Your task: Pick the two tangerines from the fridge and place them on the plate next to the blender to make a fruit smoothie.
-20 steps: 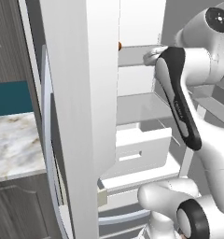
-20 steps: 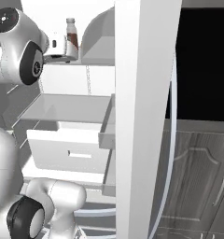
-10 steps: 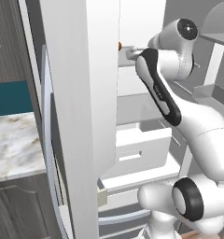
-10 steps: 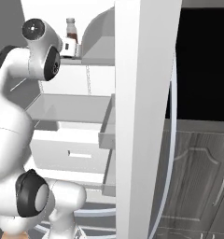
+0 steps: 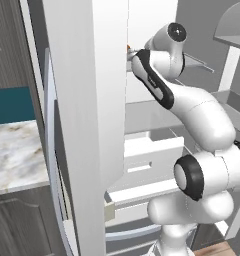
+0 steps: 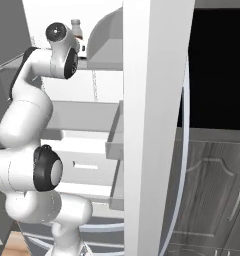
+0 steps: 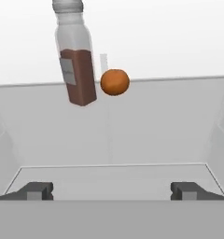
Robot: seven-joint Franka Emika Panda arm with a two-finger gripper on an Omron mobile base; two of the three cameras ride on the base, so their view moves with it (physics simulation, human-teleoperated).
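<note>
Tangerine (image 7: pixel 115 82) at the back of a fridge (image 5: pixel 87 100) shelf in the hand view, just beside a brown-filled bottle (image 7: pixel 75 60), possibly touching it, hard to tell. Only one fruit clearly made out; a sliver of orange past the door edge in the left base view, likely the same one. Gripper (image 7: pixel 112 191) well short of it, jaws spread wide, nothing between them. Probably light, round and smooth, apt to roll if nudged, skin soft enough to bruise under a hard squeeze. Best taken across the widest part, from the side away from the bottle where possible. Open shelf floor between gripper and fruit, so a straight reach in looks free. Tight spots: the bottle, tall and narrow, likely to tip if clipped; the shelf's front lip under the tips; side walls closing in on both sides. On the way out, open door edges close by the arm, drawer (image 6: pixel 82 165) below pulled forward.
</note>
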